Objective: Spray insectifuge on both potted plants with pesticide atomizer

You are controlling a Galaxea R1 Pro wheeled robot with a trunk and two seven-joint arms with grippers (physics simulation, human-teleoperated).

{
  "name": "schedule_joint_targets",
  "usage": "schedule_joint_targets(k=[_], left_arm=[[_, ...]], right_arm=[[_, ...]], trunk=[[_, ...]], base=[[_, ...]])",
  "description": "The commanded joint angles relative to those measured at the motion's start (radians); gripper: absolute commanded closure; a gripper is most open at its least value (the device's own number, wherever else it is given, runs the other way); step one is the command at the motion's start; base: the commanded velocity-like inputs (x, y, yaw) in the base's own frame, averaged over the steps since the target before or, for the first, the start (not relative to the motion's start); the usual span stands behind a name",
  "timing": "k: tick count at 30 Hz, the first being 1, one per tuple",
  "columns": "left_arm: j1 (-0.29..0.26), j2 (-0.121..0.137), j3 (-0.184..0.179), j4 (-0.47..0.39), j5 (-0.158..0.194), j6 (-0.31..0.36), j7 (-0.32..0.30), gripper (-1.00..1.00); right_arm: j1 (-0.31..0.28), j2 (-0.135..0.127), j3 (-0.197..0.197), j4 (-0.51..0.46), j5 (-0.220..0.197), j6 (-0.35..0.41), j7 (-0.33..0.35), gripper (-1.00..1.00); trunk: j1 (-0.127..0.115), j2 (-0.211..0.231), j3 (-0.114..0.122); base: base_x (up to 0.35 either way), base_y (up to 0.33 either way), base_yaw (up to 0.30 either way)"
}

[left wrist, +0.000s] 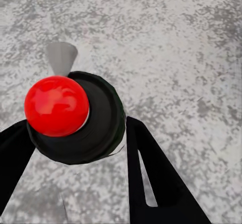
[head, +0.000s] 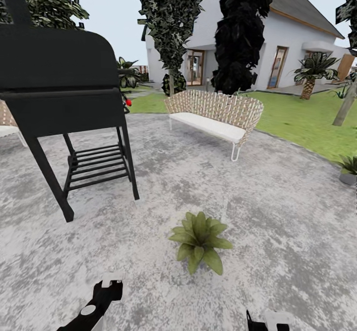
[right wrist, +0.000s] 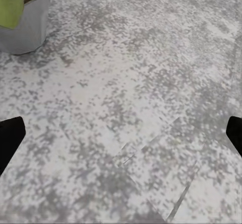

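Left gripper (left wrist: 75, 148) clamped on the pesticide atomizer (left wrist: 80, 118); right gripper (right wrist: 121, 133) open, empty. Aim the nozzle at the potted plant (head: 199, 240), lower centre, and sweep all its leaves.

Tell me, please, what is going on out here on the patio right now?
The robot stands on the stone patio facing a potted plant just ahead of its arms. Its left hand grips a dark round-topped object with a red ball on top, probably the pesticide atomizer seen from above. The right hand is open and empty, near the plant's grey pot. A second potted plant sits at the patio's right edge. A black grill and wicker bench stand beyond.
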Motion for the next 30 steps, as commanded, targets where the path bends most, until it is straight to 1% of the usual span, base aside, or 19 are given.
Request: schedule_joint_targets(k=[1,6,10,26,30], left_arm=[[-0.001,0.000,0.001,0.001,0.000,-0.003,0.000,1.00],[-0.002,0.000,0.001,0.001,0.000,-0.003,0.000,1.00],[-0.001,0.000,0.001,0.000,0.000,-0.003,0.000,1.00],[-0.001,0.000,0.001,-0.001,-0.001,-0.003,0.000,1.00],[-0.001,0.000,0.001,-0.001,-0.005,-0.003,0.002,1.00]], right_arm=[[-0.001,0.000,0.000,0.001,0.003,-0.002,-0.004,-1.00],[-0.001,0.000,0.000,0.001,0.003,-0.002,-0.004,-1.00],[-0.001,0.000,0.000,0.001,0.003,-0.002,-0.004,-1.00],[-0.001,0.000,0.001,0.001,0.002,-0.002,-0.004,-1.00],[-0.001,0.000,0.001,0.001,0.002,-0.002,-0.003,-1.00]], trunk=[[0.000,0.000,0.000],[0.000,0.000,0.003],[0.000,0.000,0.006],[0.000,0.000,0.018],[0.000,0.000,0.019]], base=[[0.216,0.284,-0.207],[0.195,0.288,-0.225],[0.100,0.302,-0.229],[0.007,0.305,-0.230],[0.000,0.143,-0.102]])
